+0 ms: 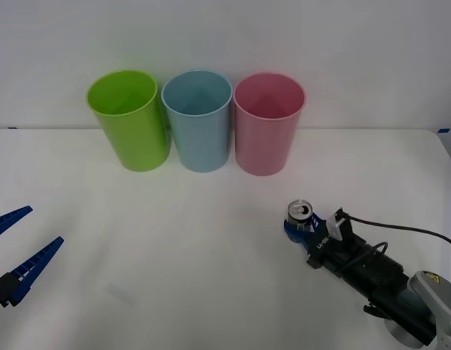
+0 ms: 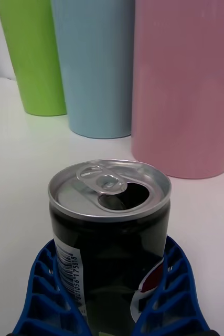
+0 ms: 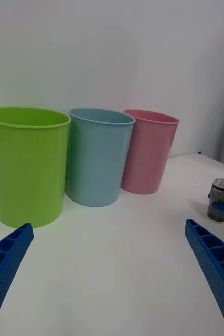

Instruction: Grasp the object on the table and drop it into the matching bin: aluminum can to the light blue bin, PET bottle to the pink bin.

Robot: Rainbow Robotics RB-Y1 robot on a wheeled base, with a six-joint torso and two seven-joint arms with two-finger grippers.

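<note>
Blue ribbed fingers (image 2: 177,294) of right gripper (image 1: 296,227) closed around upright aluminum can (image 2: 109,236) on the table (image 1: 211,255). Beyond, the pink bin (image 1: 269,133) beside the light blue bin (image 1: 198,120). Left gripper (image 1: 17,248) spread wide, holding nothing.

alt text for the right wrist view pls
An opened aluminum can with a dark label stands upright on the white table between the blue fingers of the right gripper. Beyond it stand the green bin, light blue bin and pink bin.
</note>
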